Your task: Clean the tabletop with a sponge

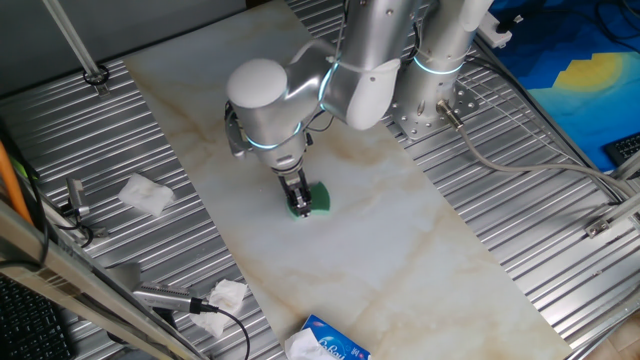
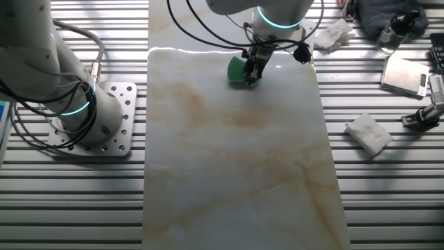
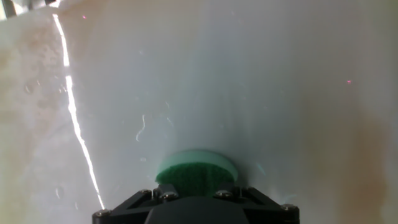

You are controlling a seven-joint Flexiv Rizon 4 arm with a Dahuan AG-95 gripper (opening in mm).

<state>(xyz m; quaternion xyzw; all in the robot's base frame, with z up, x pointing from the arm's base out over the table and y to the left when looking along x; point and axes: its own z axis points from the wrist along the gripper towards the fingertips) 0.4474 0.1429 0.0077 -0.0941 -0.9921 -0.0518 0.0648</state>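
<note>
The green sponge is pressed down on the marble-look tabletop near its middle. My gripper is shut on the sponge and points straight down at the slab. In the other fixed view the sponge sits near the far end of the tabletop with the gripper on it. In the hand view the sponge shows as a green curve just ahead of the black gripper body, against the wet, glossy slab. Faint brown stains run across the slab.
Crumpled white tissues lie on the ribbed metal surface, one to the left, one at the front left. A blue-and-white tissue pack sits at the slab's front end. The arm's base stands at the right. A second arm base and a scale show in the other fixed view.
</note>
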